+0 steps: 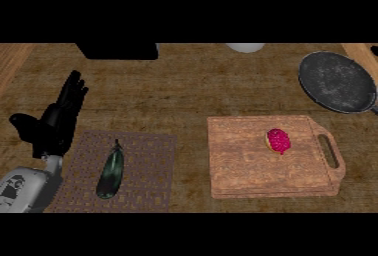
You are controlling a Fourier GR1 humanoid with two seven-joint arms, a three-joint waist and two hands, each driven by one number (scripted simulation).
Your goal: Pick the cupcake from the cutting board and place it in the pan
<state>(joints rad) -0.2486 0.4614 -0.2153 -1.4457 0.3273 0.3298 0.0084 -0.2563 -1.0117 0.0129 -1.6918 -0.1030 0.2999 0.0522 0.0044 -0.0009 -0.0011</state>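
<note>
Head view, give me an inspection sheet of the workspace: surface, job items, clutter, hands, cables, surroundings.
Surface: wooden counter, worn grain.
Job's things: cupcake with pink top lies on its side on the cutting board, toward the handle end; dark pan sits at the far right, holding nothing, partly cut by the edge.
Clutter: dark green vegetable lies on a woven mat, left of the board.
Hands: left hand open, fingers up, resting at the left edge; right hand not in view.
Cables: nothing seen.
Surroundings: black object and white object at the far edge, too cropped to identify.
</note>
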